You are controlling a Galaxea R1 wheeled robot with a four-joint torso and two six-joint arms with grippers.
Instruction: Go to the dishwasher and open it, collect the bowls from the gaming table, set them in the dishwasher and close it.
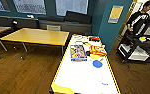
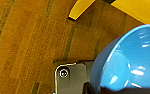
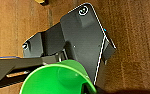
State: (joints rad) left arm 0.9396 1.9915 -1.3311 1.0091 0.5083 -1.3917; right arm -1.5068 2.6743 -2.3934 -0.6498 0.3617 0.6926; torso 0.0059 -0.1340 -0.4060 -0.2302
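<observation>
Head view: your landmark is the long white-topped, yellow-edged gaming table [image 1: 87, 75], running away from the camera. On this worktop, toward its far half, lies a rectangular colourful printed game box [image 1: 78, 52]; just right of it a red-and-yellow heap of packaged items [image 1: 98, 50], and nearer the camera than that heap a flat blue disc [image 1: 97, 64]. At the far end sits a small black-and-red object [image 1: 94, 38]. Print on the box and packs is too blurred to read; no brand or label can be made out anywhere. A yellow poster [image 1: 115, 13] on the teal wall beyond the table is equally unreadable.

Left of the gaming table stands a rectangular yellow-topped table [image 1: 38, 36] on brown wood-pattern floor [image 1: 23, 72]. Right of the gaming table a person in a black top [image 1: 139, 21] stands behind a dark trolley [image 1: 138, 48].

Left wrist view: a bright blue deep-rimmed plastic bowl [image 2: 131, 60] shows large, close to the camera, above the floor, with a yellow table edge beyond it. You cannot tell the state of the left fingers.

Right wrist view: a bright green round plastic bowl [image 3: 58, 80] shows large against the robot's dark plate, floor behind. You cannot tell the state of the right fingers either.
</observation>
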